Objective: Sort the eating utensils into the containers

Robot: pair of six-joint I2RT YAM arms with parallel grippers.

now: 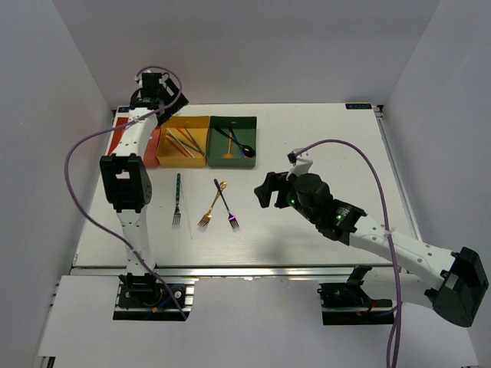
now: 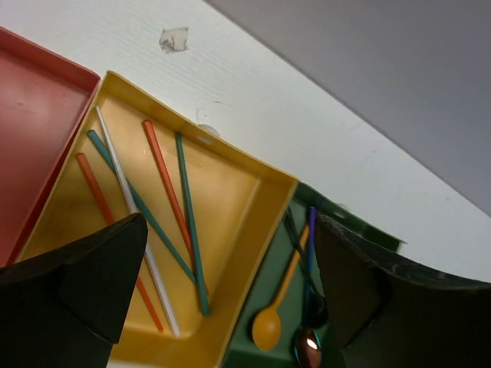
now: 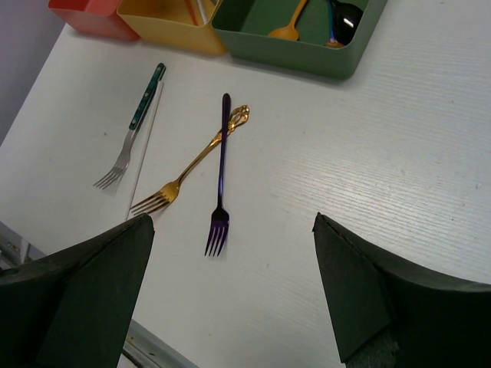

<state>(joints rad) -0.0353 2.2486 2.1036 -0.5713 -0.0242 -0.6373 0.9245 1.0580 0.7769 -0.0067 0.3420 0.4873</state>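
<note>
Three forks lie on the white table: a teal-handled fork (image 1: 177, 199) (image 3: 132, 134), a gold fork (image 1: 212, 205) (image 3: 190, 166) and a purple fork (image 1: 226, 205) (image 3: 222, 172), the last two crossed. A thin white chopstick (image 3: 146, 142) lies beside the teal-handled fork. The yellow tray (image 1: 182, 120) (image 2: 230, 192) holds orange, teal and white chopsticks (image 2: 188, 222). The green tray (image 1: 234, 119) (image 2: 265, 287) holds a gold spoon (image 2: 268, 326) and dark spoons. The red tray (image 1: 152, 144) (image 2: 38, 115) looks empty. My left gripper (image 1: 157, 93) (image 2: 230, 226) hangs open above the trays. My right gripper (image 1: 268, 190) (image 3: 232, 230) is open above the table, right of the forks.
The left arm (image 1: 126, 184) stands over the table's left side and hides much of the red tray. A purple cable (image 1: 73, 176) loops beside it. The three trays line the far edge. Walls close in left, back and right.
</note>
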